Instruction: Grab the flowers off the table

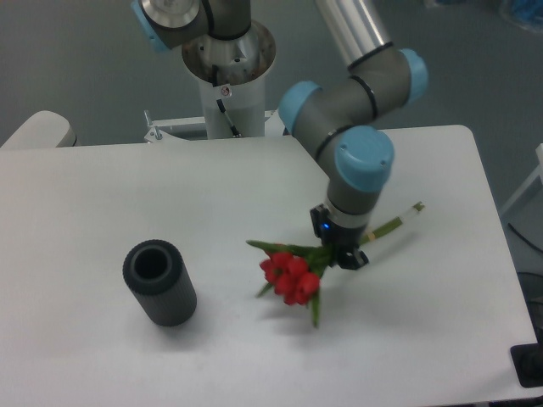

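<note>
Looks like the carry step: the black two-finger gripper (344, 252) holds the stems of the small red tulip bunch with green leaves (293, 275), right of frame centre above the big white counter (102, 356). The fingers have pinched the stems. Next it needs to keep a firm pinch as it carries the bunch. The dark grey ribbed cylinder (159, 282) sits well apart at lower left.

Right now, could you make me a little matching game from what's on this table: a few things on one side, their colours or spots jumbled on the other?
Things:
1. flowers
2. cylinder
3. gripper
4. table

Descriptions:
A. plain white
B. dark grey, left of the blooms
C. red blooms, green stems
D. closed on the stems

Pairs: 1-C, 2-B, 3-D, 4-A
</note>
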Motion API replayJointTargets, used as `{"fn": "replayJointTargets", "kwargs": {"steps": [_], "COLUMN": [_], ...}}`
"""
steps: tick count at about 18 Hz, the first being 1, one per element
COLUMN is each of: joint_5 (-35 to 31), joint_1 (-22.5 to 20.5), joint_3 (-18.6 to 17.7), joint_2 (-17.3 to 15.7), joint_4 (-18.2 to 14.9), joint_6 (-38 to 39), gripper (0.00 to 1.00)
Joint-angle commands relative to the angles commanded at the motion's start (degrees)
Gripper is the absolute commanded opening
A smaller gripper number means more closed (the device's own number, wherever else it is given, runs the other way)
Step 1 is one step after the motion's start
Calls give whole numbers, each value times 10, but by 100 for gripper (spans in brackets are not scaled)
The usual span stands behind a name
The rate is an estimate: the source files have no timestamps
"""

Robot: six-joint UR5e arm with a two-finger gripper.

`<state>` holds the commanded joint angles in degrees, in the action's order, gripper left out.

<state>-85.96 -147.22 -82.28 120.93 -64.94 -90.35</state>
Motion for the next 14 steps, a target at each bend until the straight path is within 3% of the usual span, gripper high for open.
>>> {"fn": "replayJointTargets", "kwargs": {"steps": [7,14], "joint_5": [-19,-21], "joint_1": [-1,-3], "joint_3": [58,66], "joint_2": [49,54], "joint_4": [-11,-20], "joint_6": [-1,-15], "gripper": [10,10]}}
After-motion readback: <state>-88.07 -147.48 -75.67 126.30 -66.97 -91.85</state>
